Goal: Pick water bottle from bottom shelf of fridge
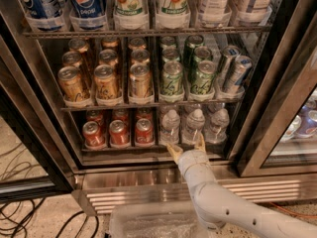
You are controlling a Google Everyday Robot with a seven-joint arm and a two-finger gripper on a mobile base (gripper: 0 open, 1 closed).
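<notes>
At the open fridge (148, 183), my robot's gripper (186, 146) hovers at the front edge of the bottom shelf (124, 149), jaws spread wide and holding nothing, as I line up a grab from close by. The water bottle (193, 125) I am after stands upright in the middle of three alike at the right end of that shelf, just behind the jaws and not yet touched. Red cans (119, 132) fill the lanes to its left, and gold and green cans (141, 81) crowd the rack above. The arm (218, 202) reaches up from the lower right, over a clear plastic bin (148, 222) on the floor. As I read it, the step in hand is the final approach. The jaws seem centred a little left of my bottle, toward the gap it shares with its neighbour (170, 126), so I would nudge right before driving in. One finger should then slide down each side of the ribbed body rather than butt against a neighbouring bottle. I would go in low and level, well under the rack above, and close on the body below the white cap. The squeeze should be gentle, since thin plastic is likely to buckle. The lift comes only once the grip is square.
</notes>
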